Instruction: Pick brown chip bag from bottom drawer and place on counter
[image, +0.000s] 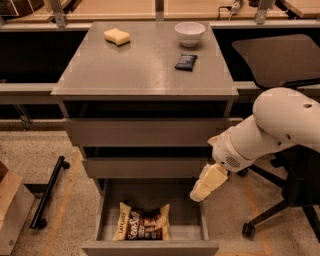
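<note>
The brown chip bag (142, 227) lies flat in the open bottom drawer (150, 246), toward its front left, with white "Sea Salt" lettering. The counter (145, 65) is the grey top of the cabinet. My gripper (200, 192) hangs from the white arm (270, 132) at the drawer's right rim, above and to the right of the bag, pointing down-left. It holds nothing that I can see.
On the counter stand a yellow sponge (117, 36), a white bowl (190, 33) and a small dark packet (185, 62). A black office chair (280, 65) stands at the right. A black bar (47, 192) and a cardboard box (12, 210) lie on the floor at left.
</note>
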